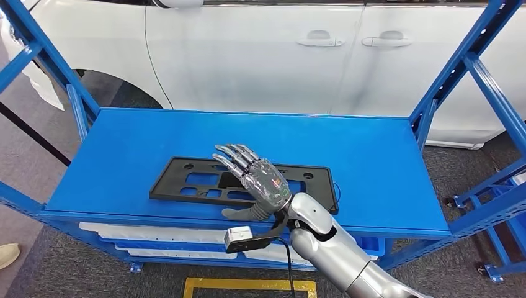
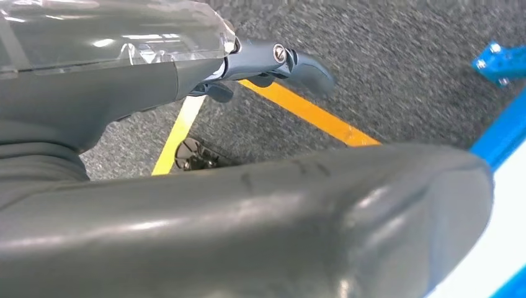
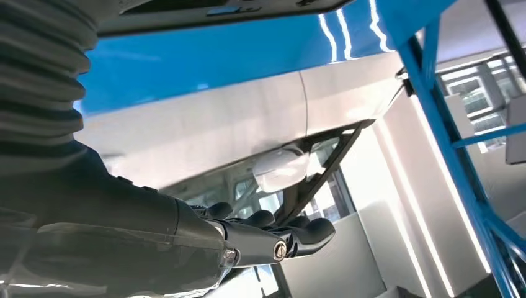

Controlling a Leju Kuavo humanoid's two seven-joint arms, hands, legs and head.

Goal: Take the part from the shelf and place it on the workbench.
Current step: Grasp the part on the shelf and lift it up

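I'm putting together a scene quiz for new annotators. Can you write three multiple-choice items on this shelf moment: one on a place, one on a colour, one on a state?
1. Where does the flat black plastic frame part lie?
A. on the blue metal shelf top
B. on the grey carpet floor
C. on the white car's roof

2. What colour is the car behind the shelf?
A. red
B. white
C. black

3. How does the right hand stand to the part?
A. it holds the part lifted in the air
B. it is over the part with fingers stretched out, the part flat on the shelf
C. it hangs by the floor

Answers: 1 A, the part lies flat on the blue surface. 2 B, white doors and handles fill the background. 3 B, the head view shows straight fingers above the part, which is not lifted.
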